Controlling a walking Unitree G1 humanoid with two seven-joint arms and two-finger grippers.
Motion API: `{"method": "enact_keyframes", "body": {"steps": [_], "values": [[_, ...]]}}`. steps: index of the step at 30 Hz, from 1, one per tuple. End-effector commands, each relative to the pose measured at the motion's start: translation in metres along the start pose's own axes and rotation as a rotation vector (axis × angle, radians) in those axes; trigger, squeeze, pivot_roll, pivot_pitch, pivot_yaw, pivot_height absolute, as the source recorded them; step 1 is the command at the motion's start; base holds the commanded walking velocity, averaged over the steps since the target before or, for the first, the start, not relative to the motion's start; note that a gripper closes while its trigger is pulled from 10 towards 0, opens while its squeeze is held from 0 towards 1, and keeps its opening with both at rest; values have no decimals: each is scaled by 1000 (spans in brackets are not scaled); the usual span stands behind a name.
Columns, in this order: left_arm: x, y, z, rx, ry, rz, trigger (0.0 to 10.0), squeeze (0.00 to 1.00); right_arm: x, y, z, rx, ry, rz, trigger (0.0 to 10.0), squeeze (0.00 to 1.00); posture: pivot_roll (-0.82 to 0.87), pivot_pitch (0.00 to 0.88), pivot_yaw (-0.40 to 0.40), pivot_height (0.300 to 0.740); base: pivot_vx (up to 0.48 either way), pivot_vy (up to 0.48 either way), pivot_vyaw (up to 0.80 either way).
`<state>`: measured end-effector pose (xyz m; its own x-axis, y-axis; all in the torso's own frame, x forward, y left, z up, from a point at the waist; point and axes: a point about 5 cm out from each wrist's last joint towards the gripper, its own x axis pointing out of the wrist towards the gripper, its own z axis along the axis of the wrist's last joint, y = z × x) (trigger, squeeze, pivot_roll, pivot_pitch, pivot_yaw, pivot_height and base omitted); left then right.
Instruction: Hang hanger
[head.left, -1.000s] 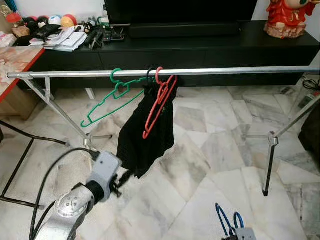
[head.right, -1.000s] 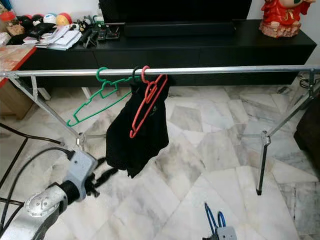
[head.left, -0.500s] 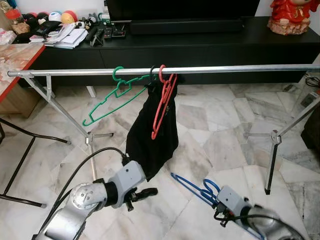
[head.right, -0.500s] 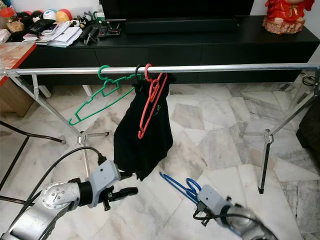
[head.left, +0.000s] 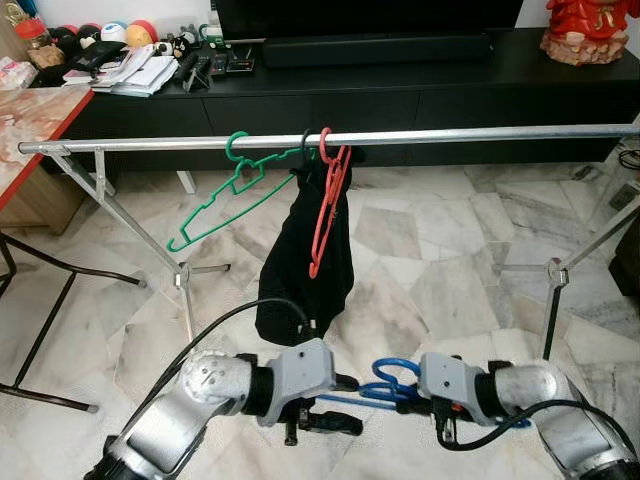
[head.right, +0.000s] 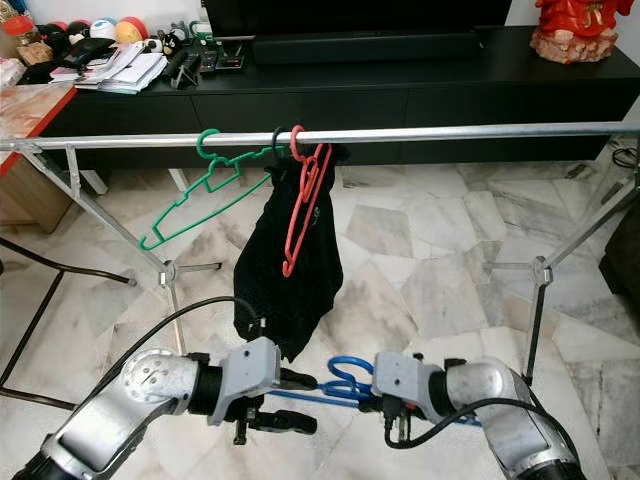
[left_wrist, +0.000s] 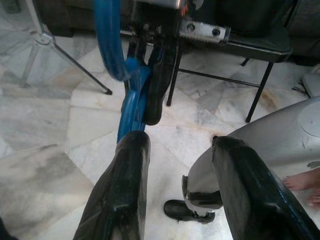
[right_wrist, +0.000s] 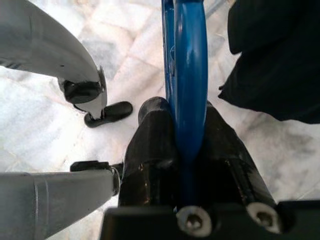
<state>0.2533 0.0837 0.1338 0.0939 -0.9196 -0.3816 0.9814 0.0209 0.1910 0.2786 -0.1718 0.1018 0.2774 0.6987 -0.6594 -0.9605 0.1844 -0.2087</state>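
the blue hanger is glossy plastic with a rounded hook loop and thin arms, and it sits low, well below the rail and in front of it, lying roughly flat between the two arms. the right gripper has its two black fingers pinched tight on the hanger's blue bar, one finger on each side, touching it. the left gripper faces it from the other side with its fingers spread well apart and nothing between them; the nearer fingertip sits just beside the hanger's blue arm, and i cannot tell whether they touch.

on the rail, a green hanger hangs tilted toward its left end, and just beside it a red hanger hangs in front of a black garment, all crowded together left of the rail's middle. from the red hanger to the rail's right end the bar is bare. the rail's legs splay out over the marble floor. behind the rail runs a long black cabinet.
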Motion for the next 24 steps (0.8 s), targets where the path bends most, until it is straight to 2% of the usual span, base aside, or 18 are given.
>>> {"method": "enact_keyframes", "body": {"steps": [1,2,3,12,14,15,19,24], "values": [[3,-5,-4,-38,0,-39,10000,0,0,6,2,-2,3,30,10000,0,-78,200,61,740,0,0,0],[3,-5,-4,-38,0,-39,10000,0,0,6,2,-2,3,30,10000,0,-78,200,61,740,0,0,0],[5,-6,-4,-48,-8,-47,10000,1000,0,6,1,-1,20,26,10000,0,-74,200,64,740,0,0,0],[10,-4,-1,-6,-1,-76,10000,1000,1,10,6,1,38,43,10000,0,-76,202,77,740,0,0,0],[10,-2,0,-46,1,-75,10000,1000,2,10,2,0,48,27,10000,0,-75,205,82,740,0,0,0],[9,-2,0,-50,2,-72,10000,0,2,10,1,1,49,27,10000,0,-74,206,84,740,0,0,0],[10,-2,-4,-35,35,-71,10000,0,6,14,1,5,38,25,10000,0,-71,210,91,740,0,0,0],[11,3,-1,-33,17,-31,10000,0,6,14,2,9,34,22,10000,0,-71,214,94,740,0,0,0]]}}
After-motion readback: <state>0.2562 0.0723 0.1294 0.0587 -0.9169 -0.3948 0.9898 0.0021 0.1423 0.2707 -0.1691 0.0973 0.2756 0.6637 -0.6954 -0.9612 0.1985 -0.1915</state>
